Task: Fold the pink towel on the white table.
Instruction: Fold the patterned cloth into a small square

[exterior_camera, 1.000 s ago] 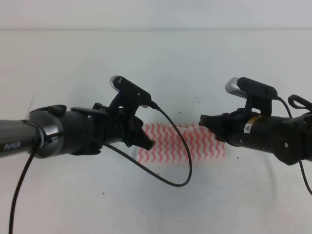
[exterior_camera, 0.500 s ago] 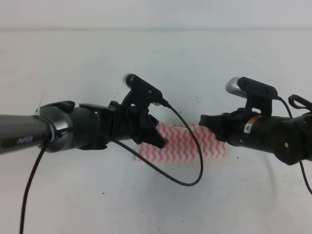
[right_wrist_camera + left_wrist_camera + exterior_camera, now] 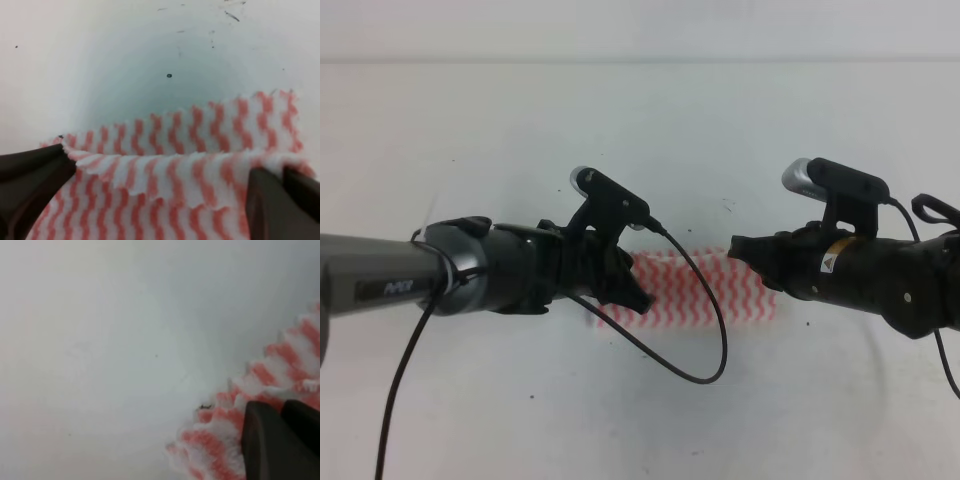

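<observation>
The pink towel lies as a narrow folded band on the white table, between my two arms. My left gripper is at the towel's left end. In the left wrist view both of its fingers show side by side, far to the right and resting over the towel, so the jaws look closed or nearly so. My right gripper hovers at the right end. In the right wrist view, my right gripper stands wide open, with the towel and its folded upper layer lying loose between the fingers.
A black cable loops down from the left wrist camera across the towel's front. Small dark specks mark the tabletop. The table's back edge runs across the top of the high view.
My left gripper moved right over the towel's left end, then drew back a little left. The towel shifted slightly left with it. The right arm stayed still.
</observation>
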{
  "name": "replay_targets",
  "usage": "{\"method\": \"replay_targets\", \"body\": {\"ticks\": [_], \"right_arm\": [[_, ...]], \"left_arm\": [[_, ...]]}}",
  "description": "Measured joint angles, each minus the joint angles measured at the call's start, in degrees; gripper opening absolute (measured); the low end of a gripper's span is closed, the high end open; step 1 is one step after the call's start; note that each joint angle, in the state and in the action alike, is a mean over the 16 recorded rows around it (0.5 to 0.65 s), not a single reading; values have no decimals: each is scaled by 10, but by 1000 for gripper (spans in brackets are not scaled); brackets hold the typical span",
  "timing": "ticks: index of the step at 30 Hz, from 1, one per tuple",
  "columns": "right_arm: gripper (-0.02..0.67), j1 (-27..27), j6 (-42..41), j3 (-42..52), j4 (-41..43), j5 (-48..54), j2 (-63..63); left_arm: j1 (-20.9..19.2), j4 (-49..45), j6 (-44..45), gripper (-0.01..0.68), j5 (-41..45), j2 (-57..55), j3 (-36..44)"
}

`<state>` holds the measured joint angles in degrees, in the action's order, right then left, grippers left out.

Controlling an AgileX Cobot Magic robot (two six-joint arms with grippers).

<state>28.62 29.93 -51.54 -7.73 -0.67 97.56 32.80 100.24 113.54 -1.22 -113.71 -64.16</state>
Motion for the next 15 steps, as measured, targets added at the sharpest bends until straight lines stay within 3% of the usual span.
{"method": "replay_targets", "body": {"ticks": [15], "right_arm": [[-16,0,-1,0,1,-2,0]], "left_arm": [[0,0,3,43,16,3,-1]]}}
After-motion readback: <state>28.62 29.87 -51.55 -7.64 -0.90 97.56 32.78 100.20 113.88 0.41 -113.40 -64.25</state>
